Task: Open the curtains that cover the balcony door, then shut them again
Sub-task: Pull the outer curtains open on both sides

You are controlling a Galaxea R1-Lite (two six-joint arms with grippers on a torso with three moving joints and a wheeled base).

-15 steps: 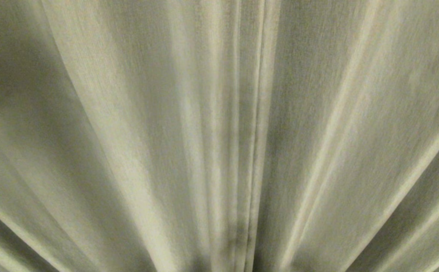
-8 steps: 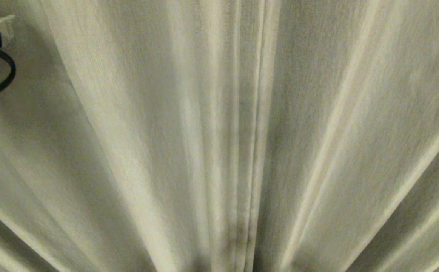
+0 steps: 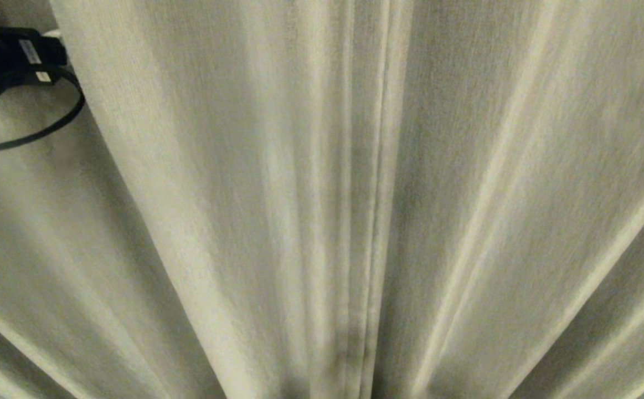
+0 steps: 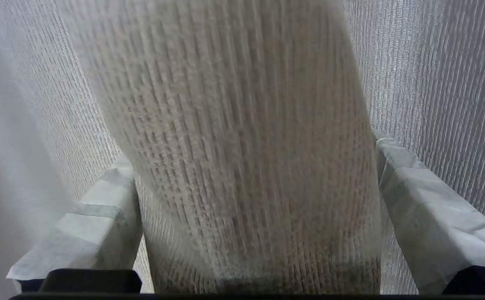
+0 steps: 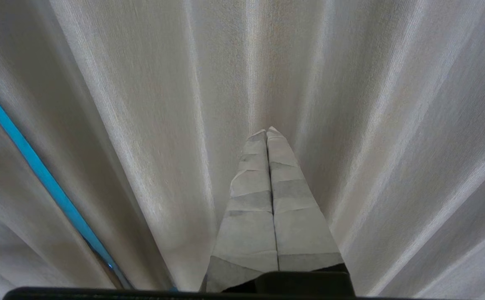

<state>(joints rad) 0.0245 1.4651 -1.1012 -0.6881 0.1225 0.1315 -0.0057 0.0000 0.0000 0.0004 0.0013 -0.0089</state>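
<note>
From my head camera, the pleated beige-grey curtains (image 3: 355, 199) fill everything ahead; my left arm's dark wrist (image 3: 6, 61) pokes in at the upper left, partly behind a fold.

At my left claw (image 4: 252, 208), the fingers (image 4: 425, 216) are spread wide, a thick woven fold between them.

My right claw (image 5: 269, 133) is pressed together, empty, its tips close to the drapes.

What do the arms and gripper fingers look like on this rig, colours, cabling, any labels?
The left gripper has flat tapering fingers wrapped in pale grey-white tape with visible seams, on black mounts. The right gripper has the same taped fingers, narrowing to a point, on a black base. In the head view the left arm is a black housing with small white labels and a thin black cable loop.
</note>
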